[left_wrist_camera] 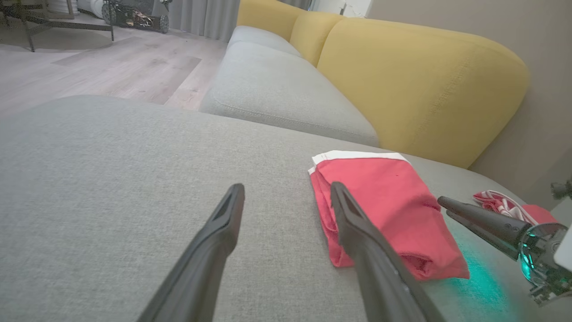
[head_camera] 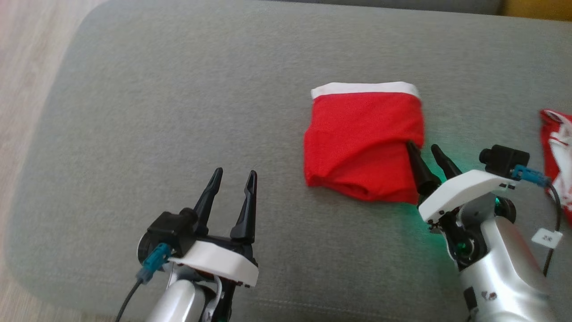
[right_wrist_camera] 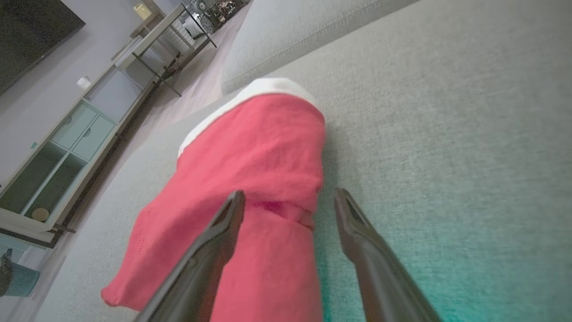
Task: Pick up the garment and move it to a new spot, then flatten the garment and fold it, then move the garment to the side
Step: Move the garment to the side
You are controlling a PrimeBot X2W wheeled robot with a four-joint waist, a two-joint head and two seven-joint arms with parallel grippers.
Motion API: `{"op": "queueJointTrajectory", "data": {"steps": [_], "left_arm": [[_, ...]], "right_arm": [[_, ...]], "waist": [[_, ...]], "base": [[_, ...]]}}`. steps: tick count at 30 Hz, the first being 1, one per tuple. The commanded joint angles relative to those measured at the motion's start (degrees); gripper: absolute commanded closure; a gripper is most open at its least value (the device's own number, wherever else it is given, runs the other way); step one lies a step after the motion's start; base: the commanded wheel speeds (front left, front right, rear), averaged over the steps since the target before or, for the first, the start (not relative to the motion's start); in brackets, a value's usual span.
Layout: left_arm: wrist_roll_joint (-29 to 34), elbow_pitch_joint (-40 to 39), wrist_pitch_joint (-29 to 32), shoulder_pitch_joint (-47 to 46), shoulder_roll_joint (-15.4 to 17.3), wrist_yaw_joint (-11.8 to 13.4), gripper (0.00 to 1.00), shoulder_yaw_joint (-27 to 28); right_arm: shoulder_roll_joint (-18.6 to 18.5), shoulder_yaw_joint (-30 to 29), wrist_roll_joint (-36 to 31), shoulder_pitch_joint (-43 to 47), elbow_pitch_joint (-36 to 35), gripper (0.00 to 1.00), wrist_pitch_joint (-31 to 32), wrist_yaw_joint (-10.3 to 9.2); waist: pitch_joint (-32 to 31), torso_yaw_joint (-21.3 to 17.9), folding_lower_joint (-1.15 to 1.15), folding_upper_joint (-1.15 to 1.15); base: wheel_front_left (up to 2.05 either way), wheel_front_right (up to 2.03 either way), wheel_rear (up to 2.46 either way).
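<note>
Jaws of the left gripper (head_camera: 235,171) and the right gripper (head_camera: 421,145) stand wide open, holding nothing. The folded red garment (head_camera: 362,134) lies on the grey cushion (head_camera: 178,112), just beside the right gripper.

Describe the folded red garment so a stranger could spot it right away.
On the wide grey cushion, right of its middle, the folded red garment lies at the tips of the open right hand. Unlike the crumpled red-and-white cloth at the far right, it is a neat plain-red block with one white band.
</note>
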Motion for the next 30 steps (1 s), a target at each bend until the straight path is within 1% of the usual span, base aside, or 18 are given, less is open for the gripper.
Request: {"op": "queueJointTrajectory", "data": {"steps": [1,3,6,8,9,10,11,16,20,22,24,25,28,30], "left_arm": [[-0.23,-1.39,-0.70,-2.56,0.06,0.03,0.00,1.35],[-0.38,-1.39,-0.70,-2.92,0.06,0.20,0.00,1.27],[-0.55,-1.42,-0.70,-3.23,0.06,0.42,0.00,1.40],[-0.56,-1.39,-0.70,-3.30,0.06,0.47,0.00,1.43],[-0.55,-1.37,-0.70,-3.34,0.06,0.51,0.00,1.43],[-0.57,-1.35,-0.70,-3.40,0.06,0.57,0.00,1.44],[-0.60,-1.33,-0.70,-3.45,0.06,0.65,0.00,1.44],[-0.74,-1.31,-0.70,-3.94,0.06,0.72,0.00,1.48],[-0.59,-1.42,-0.70,-4.37,0.06,0.55,0.00,1.65],[-0.55,-1.55,-0.70,-4.46,0.06,0.58,0.00,1.93],[-0.47,-1.64,-0.70,-4.54,0.06,0.56,0.00,2.30],[-0.47,-1.64,-0.70,-4.54,0.06,0.56,0.00,2.30],[-0.06,-1.94,-0.70,-5.12,0.06,0.21,0.00,2.60],[0.10,-2.16,-0.70,-5.65,0.06,0.04,0.00,2.98]], "right_arm": [[0.51,0.83,-0.15,-2.41,-1.02,0.00,0.11,-0.04],[0.70,-0.24,1.41,-3.35,1.18,0.00,0.98,-0.04],[0.90,0.22,3.21,-4.75,3.57,0.00,2.40,-0.04],[0.96,1.22,3.05,-5.58,4.83,0.00,2.54,-0.04],[0.97,1.89,2.48,-5.93,5.46,0.26,2.49,-0.04],[0.83,2.61,1.63,-6.31,5.97,0.77,2.11,-0.04],[0.31,3.62,0.20,-6.67,6.33,1.00,1.29,-0.04],[-4.98,9.60,-12.21,-8.41,8.24,1.00,-6.41,-0.04],[-9.22,13.10,-21.72,-9.83,9.05,1.00,-11.36,-0.04],[-10.99,15.11,-24.20,-10.19,8.69,1.00,-12.28,-0.04],[-13.99,18.53,-26.66,-10.80,7.47,1.00,-12.88,-0.04],[-13.99,18.53,-26.66,-10.80,7.47,1.00,-12.88,-0.04],[-19.56,23.00,-28.11,-12.00,4.48,1.00,-13.40,-0.04],[-23.37,25.30,-26.82,-12.58,1.99,1.00,-13.56,-0.04]], "waist": [[1.03,1.44,0.00,0.00],[1.38,2.23,0.00,0.00],[1.89,2.82,0.00,0.00],[2.10,2.97,0.00,0.00],[2.20,2.98,0.00,0.00],[2.28,2.94,0.00,0.00],[2.34,2.86,0.00,0.00],[2.29,1.48,0.00,0.00],[1.88,-0.73,0.00,0.00],[1.63,-2.22,0.00,0.00],[1.50,-4.11,0.00,0.00],[1.50,-4.11,0.00,0.00],[2.04,-6.91,0.00,0.00],[2.44,-9.00,0.00,0.00]], "base": [[0.00,0.00,0.00],[0.00,0.00,0.00],[0.00,0.00,0.00],[0.00,0.00,0.00],[0.00,0.00,0.00],[0.00,0.00,0.00],[0.00,0.00,0.00],[0.00,0.00,0.00],[0.00,0.00,0.00],[0.00,0.00,0.00],[0.00,0.00,0.00],[0.00,0.00,0.00],[0.00,0.00,0.00],[0.00,0.00,0.00]]}}
